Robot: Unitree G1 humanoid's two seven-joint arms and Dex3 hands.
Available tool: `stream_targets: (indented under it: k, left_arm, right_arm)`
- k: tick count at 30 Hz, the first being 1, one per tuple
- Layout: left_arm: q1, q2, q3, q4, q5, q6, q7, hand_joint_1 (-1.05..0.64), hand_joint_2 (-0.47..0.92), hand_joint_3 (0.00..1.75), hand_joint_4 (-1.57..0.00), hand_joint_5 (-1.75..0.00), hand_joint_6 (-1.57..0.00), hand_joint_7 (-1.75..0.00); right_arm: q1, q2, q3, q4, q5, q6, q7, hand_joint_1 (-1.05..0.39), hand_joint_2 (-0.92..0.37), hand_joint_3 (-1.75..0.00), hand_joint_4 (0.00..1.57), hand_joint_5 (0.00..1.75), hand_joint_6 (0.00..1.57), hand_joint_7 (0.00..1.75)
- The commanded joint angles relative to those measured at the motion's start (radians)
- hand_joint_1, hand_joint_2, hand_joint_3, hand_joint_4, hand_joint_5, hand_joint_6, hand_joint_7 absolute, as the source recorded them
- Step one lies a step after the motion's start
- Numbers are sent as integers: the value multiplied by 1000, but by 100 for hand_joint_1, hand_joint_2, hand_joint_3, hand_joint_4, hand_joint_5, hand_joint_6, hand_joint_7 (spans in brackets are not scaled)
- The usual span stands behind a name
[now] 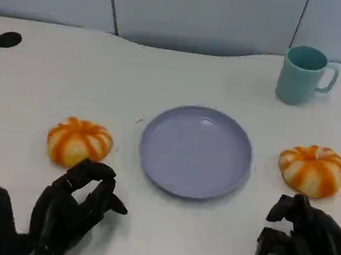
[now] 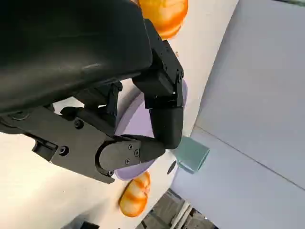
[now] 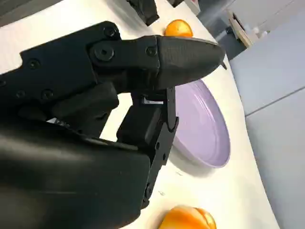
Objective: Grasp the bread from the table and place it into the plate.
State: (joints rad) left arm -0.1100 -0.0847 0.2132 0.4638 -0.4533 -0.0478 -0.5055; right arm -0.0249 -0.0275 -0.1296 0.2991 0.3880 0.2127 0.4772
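Observation:
Two round orange-and-white striped breads lie on the white table, one on each side of an empty lilac plate (image 1: 196,150). The left bread (image 1: 79,141) sits just beyond my left hand (image 1: 70,211), whose bent fingers are closed and hold nothing. The right bread (image 1: 312,168) lies just beyond my right hand (image 1: 304,240), which also holds nothing. In the left wrist view the near bread (image 2: 164,14) sits past the fingers (image 2: 164,119), with the plate (image 2: 133,119) and the far bread (image 2: 135,193) beyond. The right wrist view has the plate (image 3: 205,129) and the near bread (image 3: 188,218).
A teal mug (image 1: 303,73) stands at the back right of the table, well behind the right bread. Two dark round holes (image 1: 8,39) mark the table's far corners. A grey wall panel runs behind the table's curved back edge.

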Motion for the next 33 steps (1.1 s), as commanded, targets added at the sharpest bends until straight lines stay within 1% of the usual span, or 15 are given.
stream_targets:
  k: [1,4,7,9,13,19,24,26,29,33]
  left_arm:
    - [-8,14,7,11,-3,-1,-7,-36,67,61,-74,-155,-68,-126]
    - [-5,15,5,6,-5,8,-7,-36,67,60,-74,-155,-68,-126]
    - [-3,15,4,4,-4,8,-9,-33,69,59,-73,-154,-67,-124]
    - [-3,14,3,0,-4,9,-7,-32,69,60,-73,-154,-67,-123]
    - [2,17,-3,-15,-2,24,-4,-33,68,62,-69,-159,-64,-128]
    - [-5,9,-1,7,9,-12,3,-35,69,62,-69,-160,-62,-133]
    - [-12,5,3,24,2,-26,-5,-34,65,69,-71,-159,-63,-131]
    - [-14,7,4,28,-1,-22,-6,-35,65,68,-71,-158,-64,-129]
    - [-14,8,4,28,-3,-17,-6,-36,67,61,-73,-156,-66,-126]
    - [-12,13,-1,18,6,-10,-2,-35,67,63,-73,-155,-66,-125]
  right_arm:
    - [12,-17,-1,25,-10,6,-1,-46,-92,-47,127,113,113,106]
    - [13,-14,-6,28,-8,6,-6,-45,-92,-47,127,114,113,106]
    - [13,-11,-9,26,-5,17,-18,-46,-92,-43,127,113,114,106]
    - [13,-13,-5,26,-11,8,-16,-46,-92,-42,126,113,112,106]
    - [12,-14,-5,24,-8,14,-14,-46,-92,-42,125,114,111,108]
    - [6,-16,-6,30,-7,22,-14,-46,-92,-44,126,113,113,108]
    - [1,-18,-8,38,-6,19,-7,-48,-92,-42,126,113,114,107]
    - [0,-18,-9,34,-5,25,-9,-47,-92,-42,126,113,114,106]
    - [0,-16,-11,33,-3,30,-12,-46,-92,-42,126,112,114,106]
    - [2,-12,-12,29,-4,28,-17,-45,-92,-43,126,112,115,105]
